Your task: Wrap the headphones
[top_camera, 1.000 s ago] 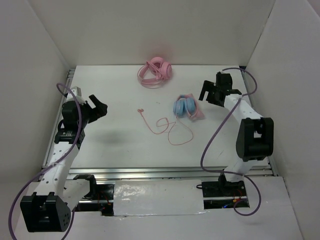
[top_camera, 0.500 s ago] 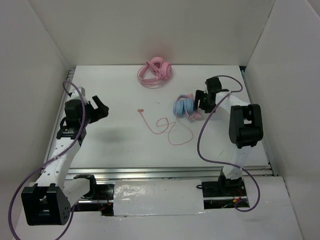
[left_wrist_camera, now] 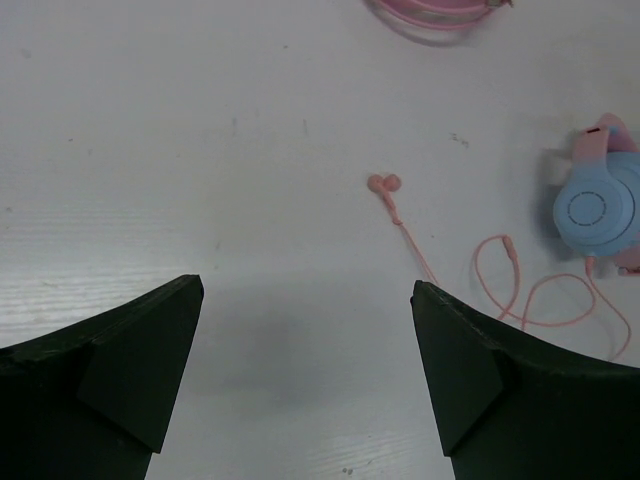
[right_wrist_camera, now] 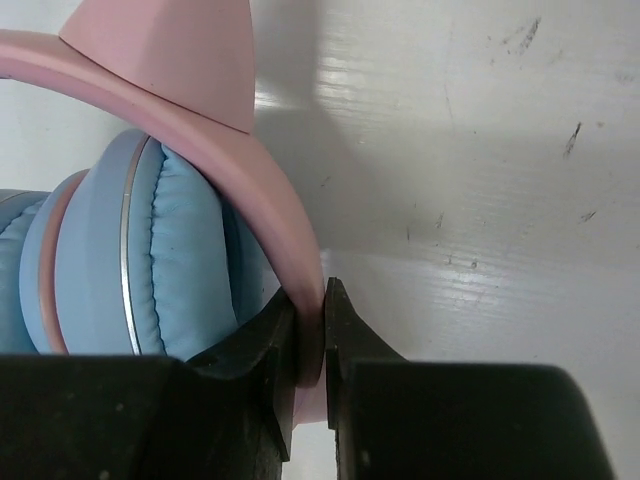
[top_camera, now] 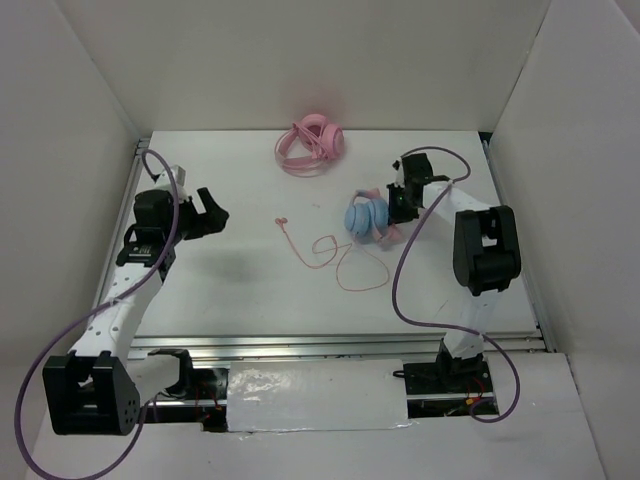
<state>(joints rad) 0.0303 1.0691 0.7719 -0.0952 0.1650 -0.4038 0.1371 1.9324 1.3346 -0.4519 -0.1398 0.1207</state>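
Since a second ago, right fingers point(right_wrist_camera: 262, 345) have reached the headphones point(top_camera: 368, 215) and closed; they now clamp the pink headband point(right_wrist_camera: 275, 205) just beside a blue ear cup point(right_wrist_camera: 190, 260). Headphones lie on the worktop point(top_camera: 250, 300), right of centre, cable point(top_camera: 345, 262) looped nearer and leftward. Left fingers point(left_wrist_camera: 130, 350) stand wide apart at left, holding nothing. All-pink pair point(top_camera: 312, 143) sits at the far edge.

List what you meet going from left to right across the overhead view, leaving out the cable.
left claw → pink headphones → blue headphones → right arm
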